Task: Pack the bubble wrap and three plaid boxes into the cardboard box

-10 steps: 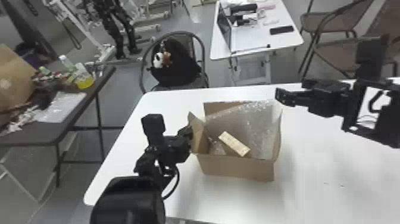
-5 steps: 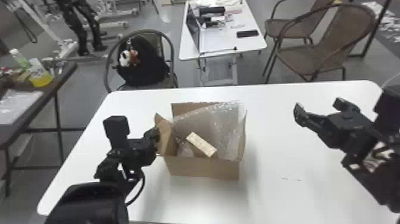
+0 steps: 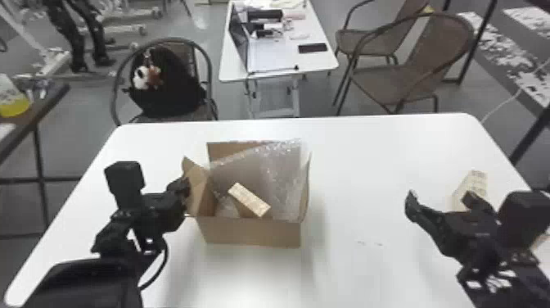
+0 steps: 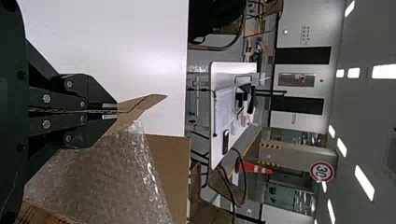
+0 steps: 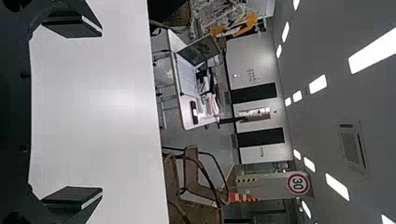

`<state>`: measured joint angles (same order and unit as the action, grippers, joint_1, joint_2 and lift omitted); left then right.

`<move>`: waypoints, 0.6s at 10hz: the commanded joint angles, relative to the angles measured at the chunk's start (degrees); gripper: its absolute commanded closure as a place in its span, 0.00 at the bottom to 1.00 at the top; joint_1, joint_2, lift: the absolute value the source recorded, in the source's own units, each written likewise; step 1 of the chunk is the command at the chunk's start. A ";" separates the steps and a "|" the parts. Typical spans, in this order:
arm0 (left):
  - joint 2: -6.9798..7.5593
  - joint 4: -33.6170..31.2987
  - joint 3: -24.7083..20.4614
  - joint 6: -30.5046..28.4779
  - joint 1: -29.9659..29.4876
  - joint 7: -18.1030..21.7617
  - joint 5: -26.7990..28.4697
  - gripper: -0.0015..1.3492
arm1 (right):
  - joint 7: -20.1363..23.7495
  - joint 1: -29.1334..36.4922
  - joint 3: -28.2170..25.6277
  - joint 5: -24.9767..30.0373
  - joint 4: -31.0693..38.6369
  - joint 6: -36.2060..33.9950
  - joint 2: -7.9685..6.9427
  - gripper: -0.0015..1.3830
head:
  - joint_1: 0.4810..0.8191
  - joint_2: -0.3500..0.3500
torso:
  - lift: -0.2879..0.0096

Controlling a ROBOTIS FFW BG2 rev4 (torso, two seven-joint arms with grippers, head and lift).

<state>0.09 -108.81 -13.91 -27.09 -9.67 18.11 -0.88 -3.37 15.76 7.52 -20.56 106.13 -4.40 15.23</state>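
In the head view the cardboard box (image 3: 251, 233) stands open on the table, with bubble wrap (image 3: 282, 180) lining it and one plaid box (image 3: 249, 200) lying tilted inside. My left gripper (image 3: 186, 186) is at its left flap; in the left wrist view the left gripper (image 4: 116, 112) is shut on that cardboard flap (image 4: 140, 105), beside the bubble wrap (image 4: 102, 177). My right gripper (image 3: 442, 196) is over the table's right part, fingers wide apart and nothing between them, as the right wrist view shows for the right gripper (image 5: 100, 112). Another plaid box (image 3: 470, 184) lies behind it, partly hidden.
The white table (image 3: 368, 164) extends between the cardboard box and the right arm. Beyond its far edge are a chair with a black bag (image 3: 163, 86), brown chairs (image 3: 413, 69) and a smaller table (image 3: 278, 61). A dark table (image 3: 53, 102) is at the left.
The head view has swung to the right, bringing the other plaid box into sight. My right gripper has moved away from the cardboard box and stayed open. The left one keeps its place at the flap.
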 commanded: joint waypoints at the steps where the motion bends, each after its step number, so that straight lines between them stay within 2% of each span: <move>1: -0.24 0.09 0.03 0.19 -0.09 0.00 -0.08 0.90 | -3.40 1.03 0.13 2.27 -3.12 4.40 -0.38 0.08 | 0.63 0.64 | 0.66; 2: -0.24 0.09 -0.06 0.28 -0.18 0.00 -0.17 0.90 | -5.59 0.68 0.04 1.75 -6.11 5.63 -0.47 0.10 | 0.63 0.62 | 0.66; 3: -0.24 0.09 -0.06 0.28 -0.18 0.00 -0.26 0.90 | -6.03 -0.38 -0.13 0.69 -8.83 5.89 -0.29 0.13 | 0.63 0.59 | 0.66; 6: -0.24 0.26 0.11 0.37 -0.18 0.00 -0.26 0.90 | -8.85 -1.96 0.66 1.57 -12.35 6.25 -0.82 0.14 | 0.63 0.55 | 0.66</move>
<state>0.09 -108.56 -13.83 -26.75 -9.85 18.10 -1.14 -12.09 13.93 8.00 -19.17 94.30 1.65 14.59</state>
